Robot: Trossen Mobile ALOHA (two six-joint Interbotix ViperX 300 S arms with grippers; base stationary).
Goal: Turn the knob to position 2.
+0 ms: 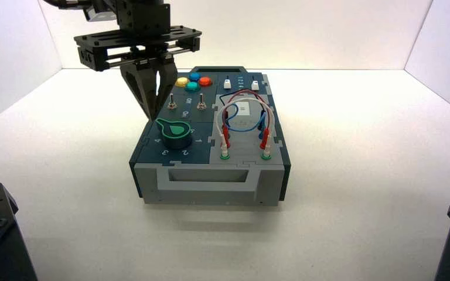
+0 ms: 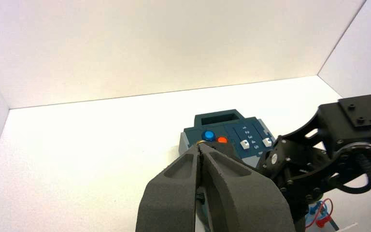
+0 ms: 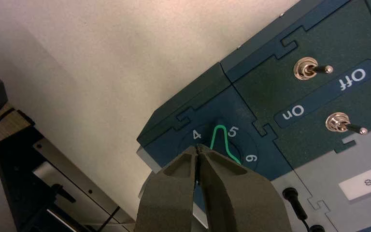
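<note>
Closed, its fingertips together, the right claw (image 1: 152, 119) (image 3: 198, 147) points down at the pointer end of the knob (image 1: 176, 133); whether it touches I cannot tell. The knob sits just beside those fingertips, toward the near edge of the box (image 1: 211, 186), a dark dial with a green pointer top. Its pointer is turned to the 5, with the 4 to one side and the 6 to the other. Position 2 (image 1: 185, 152) is on the near side of the knob, farther from the claw than the pointer's end.

Two metal toggle switches (image 1: 171, 102) (image 1: 201, 103) stand just beyond the claw's tips, by a label reading On and Off. Farther past the claw are the push buttons: yellow (image 1: 181, 82), blue (image 1: 194, 76), red-orange (image 1: 205, 81) and teal (image 1: 192, 86). Over to the claw's right, two white sliders (image 1: 227, 84) (image 1: 255, 85) lie near the far end, and red, blue and white wires (image 1: 245, 114) arch over the grey panel nearer in. Below the claw and all around the box spreads the white counter (image 1: 351, 175).

As for the left claw (image 2: 198, 147), it is closed too, held up over the near part of the scene, with the right claw and the box showing past it.
</note>
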